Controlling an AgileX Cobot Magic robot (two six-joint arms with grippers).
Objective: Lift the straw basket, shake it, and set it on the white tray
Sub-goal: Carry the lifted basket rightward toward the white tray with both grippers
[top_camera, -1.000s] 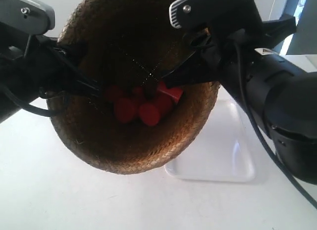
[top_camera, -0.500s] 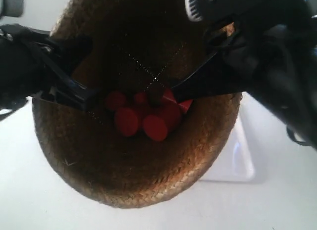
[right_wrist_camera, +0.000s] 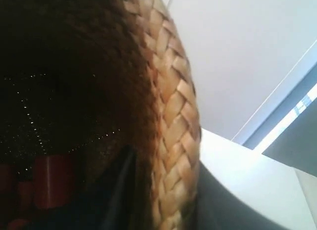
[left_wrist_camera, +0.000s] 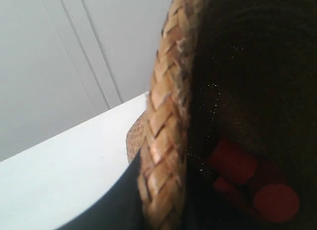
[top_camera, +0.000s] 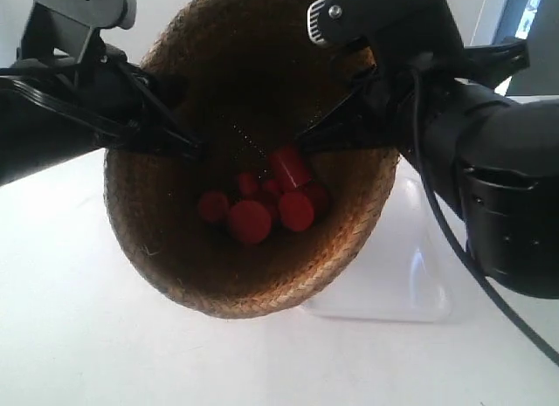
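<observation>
The straw basket (top_camera: pixel 253 275) hangs in the air above the table, its dark mouth tipped toward the exterior camera. Several red cylinders (top_camera: pixel 262 205) lie loose in its bottom. The left gripper (top_camera: pixel 179 140) is shut on the basket's rim at the exterior view's left; the braided rim (left_wrist_camera: pixel 166 141) runs between its jaws. The right gripper (top_camera: pixel 323 135) is shut on the opposite rim (right_wrist_camera: pixel 173 141), one finger inside the basket and one outside. The white tray (top_camera: pixel 410 284) lies flat on the table behind and below the basket, at the exterior view's right, partly hidden by it.
The white tabletop (top_camera: pixel 70 319) spreads under and around the basket. The right arm's black body (top_camera: pixel 498 188) fills the exterior view's right side above the tray. A pale wall (left_wrist_camera: pixel 59 52) stands behind the table.
The basket has moved back a little from the exterior camera. The red cylinders have shifted about in its bottom. Both grippers keep their hold on the rim.
</observation>
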